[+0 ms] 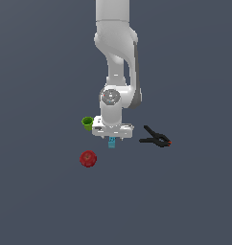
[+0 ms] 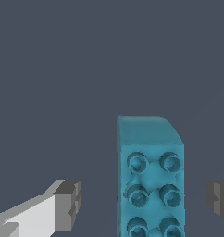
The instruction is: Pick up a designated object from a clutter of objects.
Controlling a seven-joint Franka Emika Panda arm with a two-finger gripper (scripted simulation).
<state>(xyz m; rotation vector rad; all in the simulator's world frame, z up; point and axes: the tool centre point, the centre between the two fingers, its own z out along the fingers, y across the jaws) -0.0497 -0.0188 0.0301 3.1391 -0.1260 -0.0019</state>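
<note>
The arm is hiding most of the cyan brick (image 1: pixel 111 142); the claw (image 2: pixel 144 199) is hanging released around it, fingers apart from its sides. Green cup (image 1: pixel 87 123), red fruit (image 1: pixel 88 159) and black clamp (image 1: pixel 156 139) are lying nearby.

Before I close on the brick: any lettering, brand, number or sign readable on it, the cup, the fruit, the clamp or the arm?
None readable in either view.
Cyan brick: plain studs, no lettering visible.
Green cup, red fruit, black clamp: no marks visible; too small to rule out fine print.
Arm: plain white, no logo visible.
</note>
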